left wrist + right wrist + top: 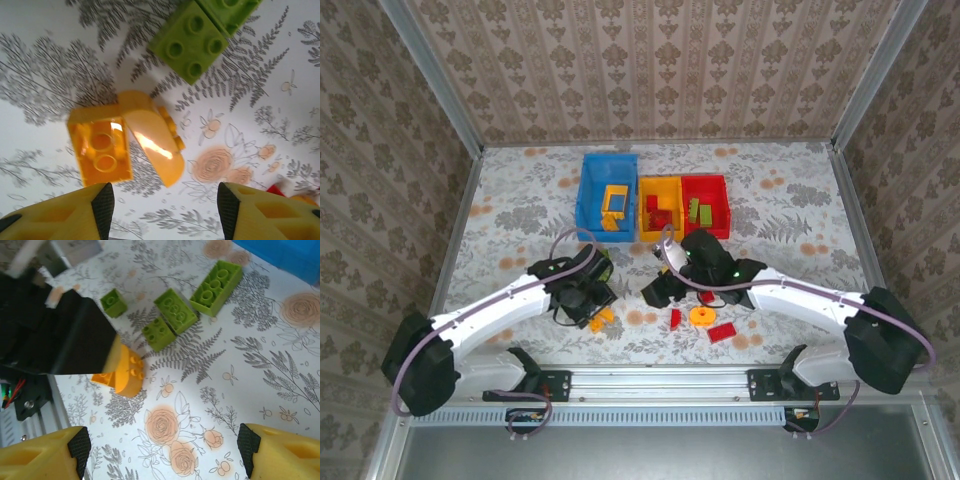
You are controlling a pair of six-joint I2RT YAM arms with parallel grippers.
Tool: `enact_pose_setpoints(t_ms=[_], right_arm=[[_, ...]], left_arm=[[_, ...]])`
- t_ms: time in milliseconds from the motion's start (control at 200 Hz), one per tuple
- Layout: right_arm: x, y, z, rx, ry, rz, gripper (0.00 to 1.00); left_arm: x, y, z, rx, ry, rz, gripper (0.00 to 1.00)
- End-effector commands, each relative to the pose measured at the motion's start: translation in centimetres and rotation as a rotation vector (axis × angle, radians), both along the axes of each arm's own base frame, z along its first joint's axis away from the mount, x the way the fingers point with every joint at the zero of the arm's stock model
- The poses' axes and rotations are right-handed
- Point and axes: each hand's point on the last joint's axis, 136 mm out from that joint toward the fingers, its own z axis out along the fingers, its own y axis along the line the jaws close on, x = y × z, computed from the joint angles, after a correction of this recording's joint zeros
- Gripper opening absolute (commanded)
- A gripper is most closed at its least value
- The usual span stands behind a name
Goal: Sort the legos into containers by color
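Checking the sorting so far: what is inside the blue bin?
In the blue bin lie orange-yellow legos; how many is unclear, and anything beneath them is covered.

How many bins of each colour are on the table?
blue bin: 1
yellow bin: 1
red bin: 1
Total: 3

On the tabletop (520,190) the large bin (583,195) sits far-centre; two small bins (642,212) touch it in a row on its right. Near the near edge lie loose bricks (674,318).
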Motion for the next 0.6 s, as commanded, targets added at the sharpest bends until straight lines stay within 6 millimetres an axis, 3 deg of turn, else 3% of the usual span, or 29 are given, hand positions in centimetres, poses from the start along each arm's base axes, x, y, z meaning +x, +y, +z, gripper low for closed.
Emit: enact_pose_setpoints(t_ms=[0, 170, 335, 595], right_arm=[[-1.3, 0.8, 2.0, 0.083, -0.067, 0.099, 0.81], [-2.9, 0.8, 2.7, 0.13, -0.099, 0.16, 0.84], [-3.0, 0.3, 2.5, 0.127, -0.105, 0.139, 0.85], [-2.2, 0.3, 2.3, 0.124, -0.113, 0.101, 0.85]], left_arm=[[0.8, -0.8, 0.2, -0.028, 0.022, 0.175, 0.58], [1.3, -2.1, -1.8, -0.034, 0.073, 0.221, 0.56], [1.5, -3.0, -2.5, -0.005, 0.115, 0.206, 0.55], [1.0, -2.6, -3.8, 0.032, 0.162, 0.204, 0.42]])
